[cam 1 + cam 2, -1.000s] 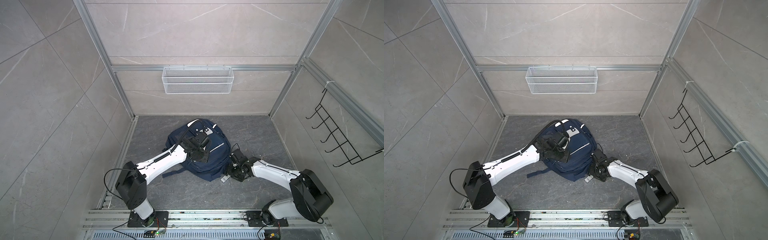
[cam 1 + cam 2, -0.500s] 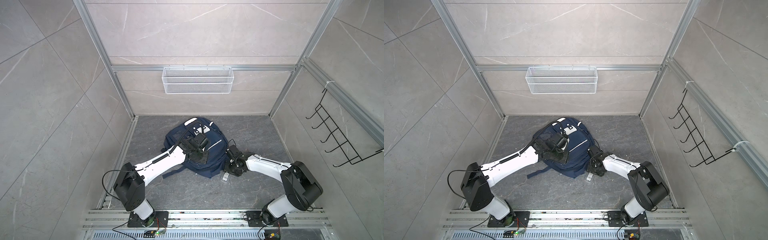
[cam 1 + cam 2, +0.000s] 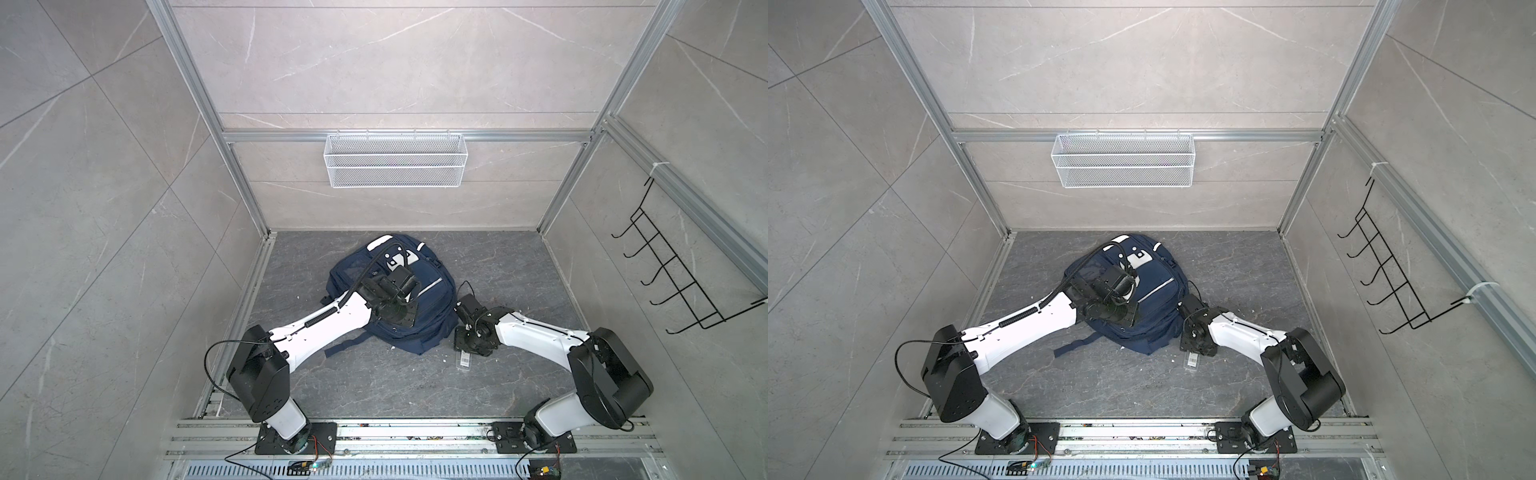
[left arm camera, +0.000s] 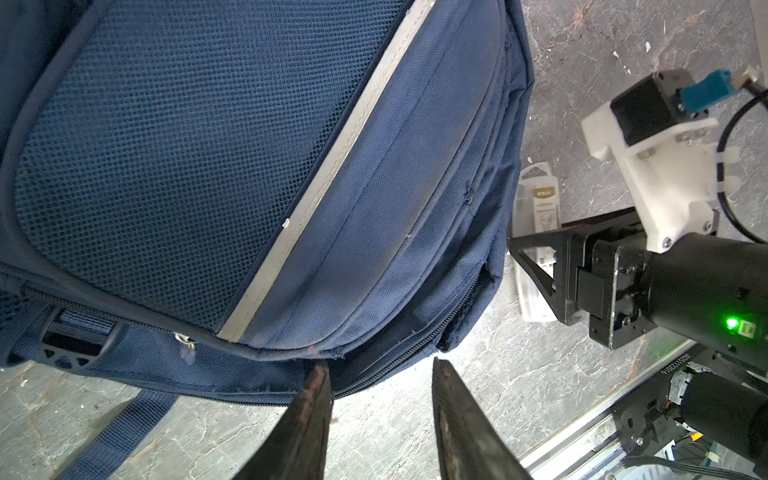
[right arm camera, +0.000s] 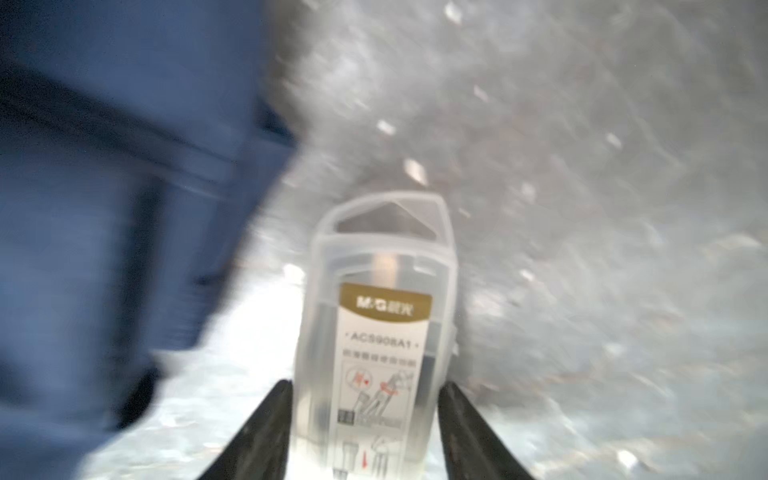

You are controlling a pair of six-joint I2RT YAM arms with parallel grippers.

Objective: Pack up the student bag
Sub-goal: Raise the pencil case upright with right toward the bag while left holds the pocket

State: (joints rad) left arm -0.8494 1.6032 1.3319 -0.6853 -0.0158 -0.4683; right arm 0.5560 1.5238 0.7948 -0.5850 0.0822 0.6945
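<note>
Showing the loading step, nearest first. On the floor (image 3: 374,386), just right of the bag's near corner, the right gripper (image 5: 365,384) has its jaws narrowed against both long sides of a clear case (image 5: 382,324). The case reads sharp while the floor blurs, so it is judged gripped, taken at one end so the free end can lead into an opening.

Beyond it, the bag (image 3: 434,311) lies flat at mid-floor, front up, one strap (image 3: 345,347) trailing near-left. The left gripper (image 4: 378,365) hangs over the bag's near edge, jaws half apart with nothing between them, tips close to the zip (image 4: 395,353). It is probably placed there to catch the fabric and hold the mouth apart.

Obstacles: the zip looks largely closed, though a dark gap shows near the corner, and the left arm lies across the bag. A wire basket (image 3: 395,162) hangs on the far wall, well clear.
</note>
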